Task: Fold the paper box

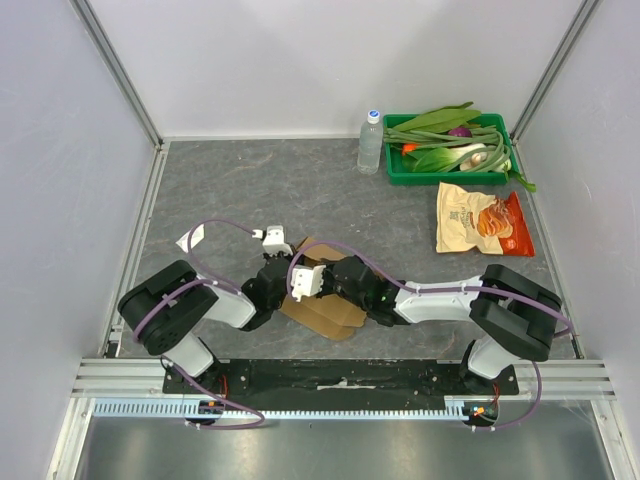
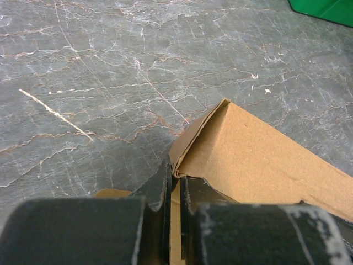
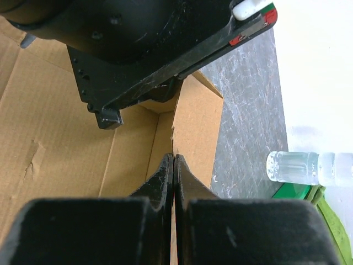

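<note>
The paper box [image 1: 325, 310] lies near the front middle of the surface [image 1: 250, 190], between the two arms. It is plain brown card. Part of it is flat and part of it stands up like a little wall with a folded corner.

The left tool [image 2: 175, 185] is closed. A thin edge of the card sits between its fingers, so it is pinching the box. The right tool [image 3: 173, 165] is closed tight, with its tips right at the edge of a flap that stands up. I cannot tell if the card is between them.

The surface is dark grey with thin pale lines, like stone. A small white paper scrap [image 1: 190, 238] lies to the left of the box. Far back on the right stand a clear bottle [image 1: 370, 142] and a green tray [image 1: 395, 175] of vegetables. A snack bag [image 1: 480, 220] lies in front of the tray.

Plain white walls [image 1: 330, 60] stand on three sides, with metal rails [image 1: 118, 70] in the corners.
</note>
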Controlling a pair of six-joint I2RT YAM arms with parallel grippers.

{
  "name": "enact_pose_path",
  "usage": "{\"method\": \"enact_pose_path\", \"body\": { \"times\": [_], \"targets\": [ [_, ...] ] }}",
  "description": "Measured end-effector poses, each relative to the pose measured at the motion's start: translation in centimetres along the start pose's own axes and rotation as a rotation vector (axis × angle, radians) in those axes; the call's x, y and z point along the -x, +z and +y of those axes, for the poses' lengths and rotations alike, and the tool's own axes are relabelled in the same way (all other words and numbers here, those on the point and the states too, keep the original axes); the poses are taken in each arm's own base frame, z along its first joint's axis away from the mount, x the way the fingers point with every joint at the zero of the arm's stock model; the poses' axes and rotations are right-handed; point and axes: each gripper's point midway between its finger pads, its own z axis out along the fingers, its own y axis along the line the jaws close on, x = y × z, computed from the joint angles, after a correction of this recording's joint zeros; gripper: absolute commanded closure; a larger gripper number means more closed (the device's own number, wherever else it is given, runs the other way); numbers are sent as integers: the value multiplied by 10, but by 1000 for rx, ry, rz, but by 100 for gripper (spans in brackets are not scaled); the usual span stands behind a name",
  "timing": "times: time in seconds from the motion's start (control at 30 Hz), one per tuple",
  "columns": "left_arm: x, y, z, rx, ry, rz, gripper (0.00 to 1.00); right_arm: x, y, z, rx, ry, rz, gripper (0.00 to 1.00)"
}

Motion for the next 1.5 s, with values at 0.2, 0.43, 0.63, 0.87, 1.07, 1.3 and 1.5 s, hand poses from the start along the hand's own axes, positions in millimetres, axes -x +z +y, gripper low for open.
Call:
{"method": "enact_pose_path", "body": {
  "times": [0.2, 0.43, 0.63, 0.87, 1.07, 1.3, 1.5],
  "targets": [
    [-2, -5, 7, 9, 4, -4, 59, -1, -1, 1, -4, -15, 11, 100],
    [-16, -45, 24, -16, 31, 60, 49, 17, 4, 8, 25, -15, -25, 100],
    [19, -77, 12, -115, -84, -2, 45, 17, 6, 9, 30, -12, -27, 99],
    [52, -92, 26, -92, -180, -30, 34, 18, 6, 9, 30, -7, -28, 95],
    [71, -63, 47, -41, -280, 75, 36, 17, 6, 9, 30, -5, -28, 92],
    [58, -47, 10, -209, -285, 239, 49, 17, 6, 9, 29, -4, -28, 89],
    [46, -31, -1, -251, -282, 314, 63, 17, 6, 9, 27, 10, -26, 85]
  ]
}}
